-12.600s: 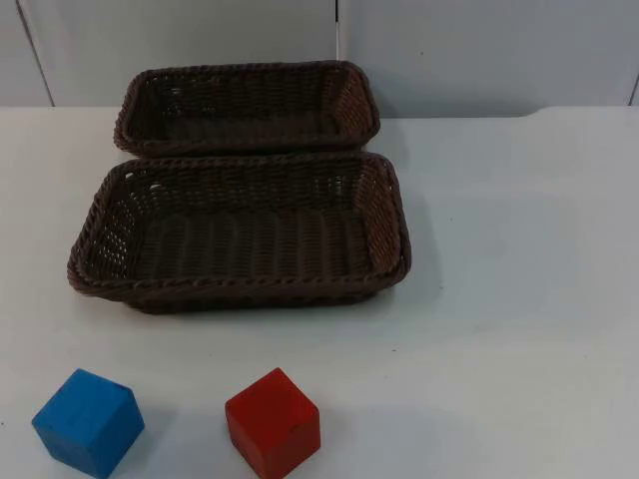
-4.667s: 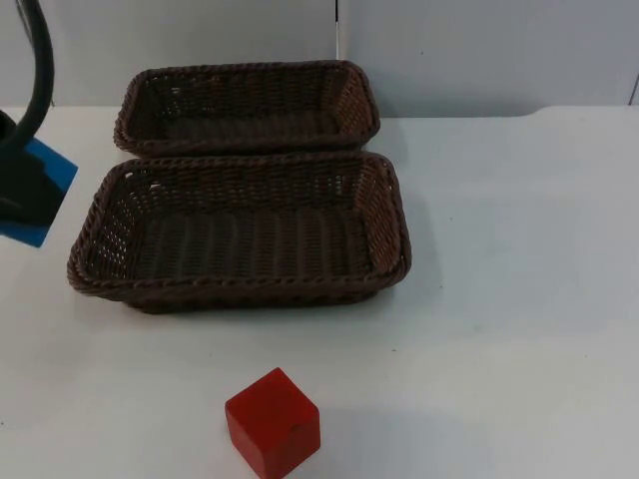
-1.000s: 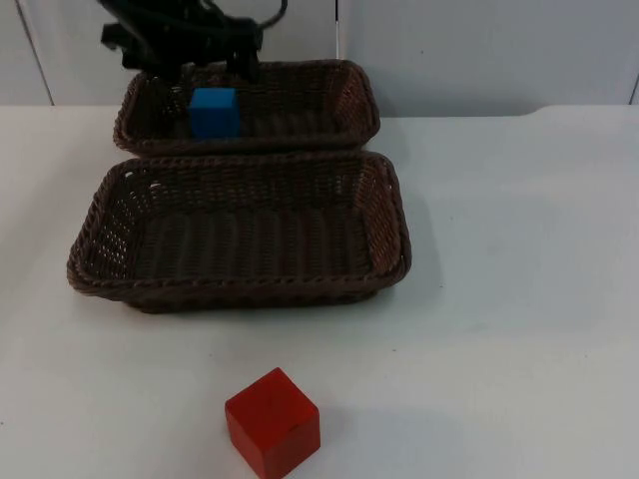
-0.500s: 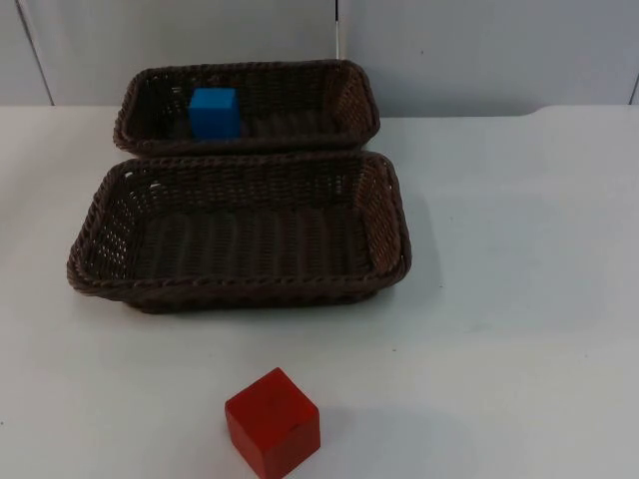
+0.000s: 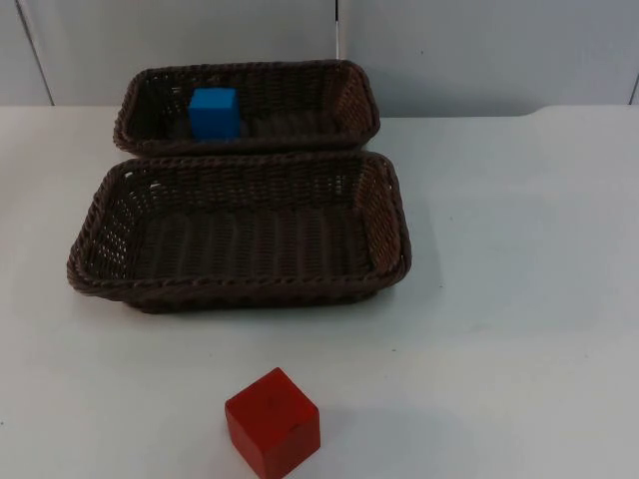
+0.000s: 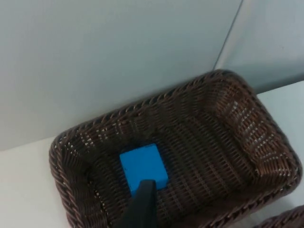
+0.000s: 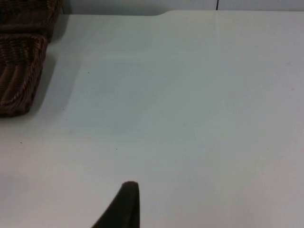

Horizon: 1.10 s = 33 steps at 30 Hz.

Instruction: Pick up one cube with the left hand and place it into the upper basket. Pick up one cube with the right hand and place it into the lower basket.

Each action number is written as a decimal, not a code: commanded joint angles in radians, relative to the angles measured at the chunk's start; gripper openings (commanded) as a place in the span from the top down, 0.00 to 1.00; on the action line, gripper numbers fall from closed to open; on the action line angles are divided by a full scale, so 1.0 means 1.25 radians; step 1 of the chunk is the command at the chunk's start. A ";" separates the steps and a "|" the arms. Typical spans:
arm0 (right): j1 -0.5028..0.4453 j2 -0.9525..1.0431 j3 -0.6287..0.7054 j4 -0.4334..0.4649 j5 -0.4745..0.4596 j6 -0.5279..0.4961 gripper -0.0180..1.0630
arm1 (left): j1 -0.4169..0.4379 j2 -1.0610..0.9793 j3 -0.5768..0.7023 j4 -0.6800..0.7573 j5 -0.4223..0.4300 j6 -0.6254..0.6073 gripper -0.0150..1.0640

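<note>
Blue cube [image 5: 215,112] lies in the upper basket [image 5: 349,100] – red cube [image 5: 273,422] on the table [image 5: 519,299] (lower basket [image 5: 391,230] holds nothing); both grippers' jaw state cannot be told.

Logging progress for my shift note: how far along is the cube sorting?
Half done. The blue cube lies in the upper basket; the left pincer is clear of it. Nothing is in hand. Left: the red cube sits on the table, and the lower basket holds nothing.

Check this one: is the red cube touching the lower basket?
Apart. The top view shows the red cube on the table with a plain strip of white surface between it and the lower basket's near rim.
</note>
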 commanded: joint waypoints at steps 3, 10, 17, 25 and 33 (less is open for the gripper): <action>-0.005 -0.002 0.002 -0.001 -0.005 0.000 0.01 | 0.002 -0.034 -0.003 0.000 0.024 0.004 0.15; -0.005 -0.002 0.002 -0.001 -0.005 0.000 0.01 | 0.002 -0.049 -0.003 0.000 0.036 0.004 0.15; -0.005 -0.002 0.002 -0.001 -0.005 0.000 0.01 | 0.002 -0.051 -0.003 0.003 0.015 -0.008 0.15; -0.005 -0.002 0.002 -0.001 -0.005 0.000 0.01 | 0.002 -0.073 -0.003 -0.030 0.020 0.000 0.15; -0.005 -0.002 0.002 -0.001 -0.005 0.000 0.01 | -0.001 -0.140 0.085 -0.034 -0.026 -0.003 0.15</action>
